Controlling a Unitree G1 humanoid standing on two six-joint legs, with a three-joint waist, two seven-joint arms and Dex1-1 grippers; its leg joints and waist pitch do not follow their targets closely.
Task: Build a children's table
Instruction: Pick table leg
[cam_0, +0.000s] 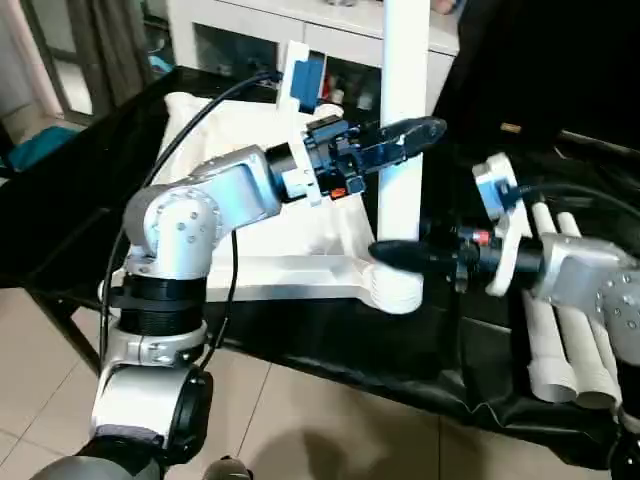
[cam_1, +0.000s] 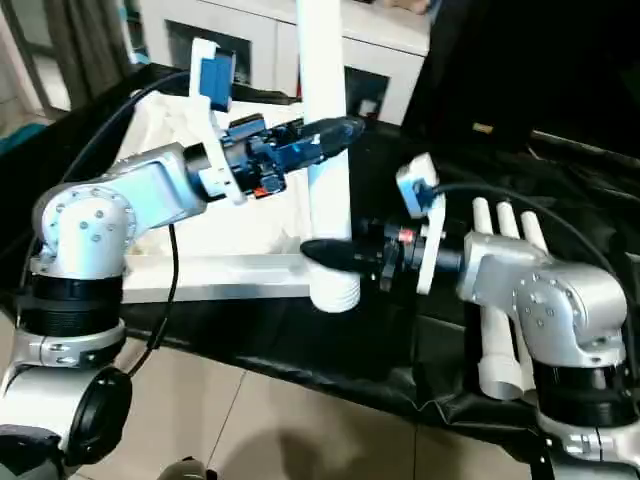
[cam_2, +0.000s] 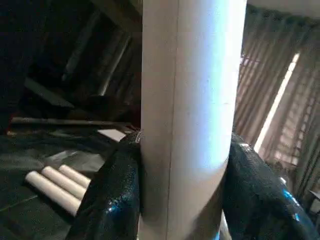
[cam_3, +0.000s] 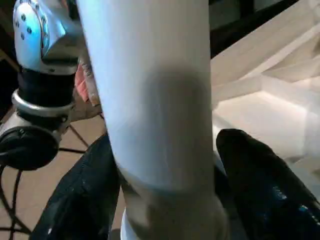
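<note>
Dim room, daylight from curtained windows

The upright white plastic tube leg carries a bluish sheen; the glossy black gripper fingers show specular glints; the right wrist view is motion-blurred.

Tabletop: lying underside up on the worktop, toward the robot's left.
Upright leg: standing in the corner socket at the tabletop's near right corner.
Left end effector: reaching in from the left, sitting around the upright leg partway up, above the socket.
Right end effector: coming in from the right, sitting around the same leg low down, just above the socket and below the left one.
Spare legs: lying side by side on the worktop, right of the tabletop, under the right forearm.
Cabinet: standing behind the worktop.
</note>
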